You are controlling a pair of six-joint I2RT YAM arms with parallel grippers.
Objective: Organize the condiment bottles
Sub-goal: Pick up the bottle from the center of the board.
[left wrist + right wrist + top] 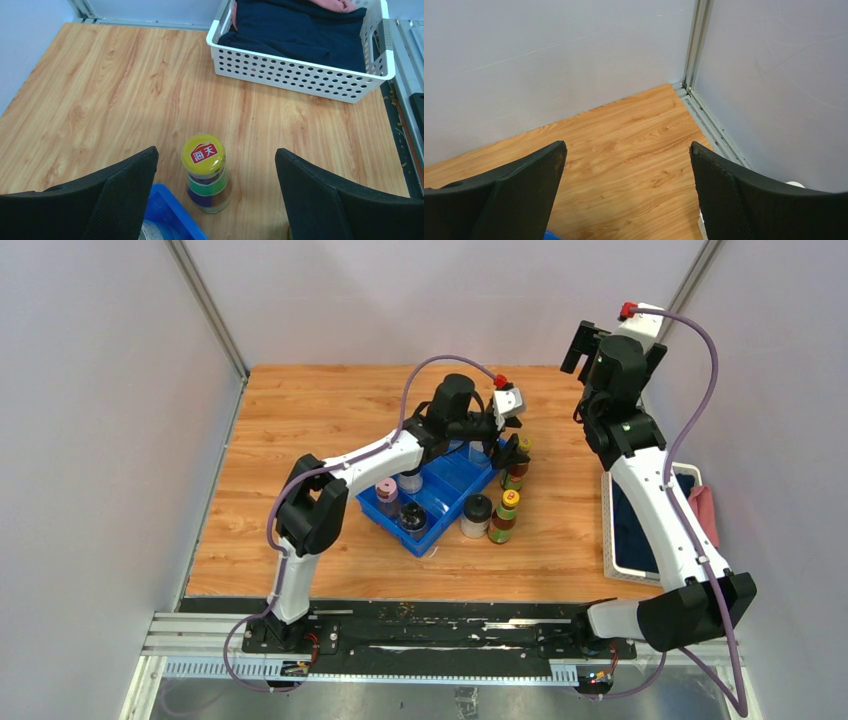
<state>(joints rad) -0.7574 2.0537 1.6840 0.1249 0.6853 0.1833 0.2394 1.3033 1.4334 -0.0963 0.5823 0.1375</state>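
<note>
On the worktop, just beside a corner of the blue tray, the yellow-capped bottle stood upright, cap upward, between the left fingers, spread wide and not touching it; the right fingers were spread too, empty

One mark we can read. In the left wrist view, the yellow cap of a dark bottle carries a red patch at its centre with two white Chinese characters, 海天. The bottle stands upright just beside a corner of the blue tray. Below the cap its body shows green, yellow and blue label bands; we make out no print on them. In the top view, another yellow-capped bottle shows a red spot on its cap. We note it as too small to read.
</note>
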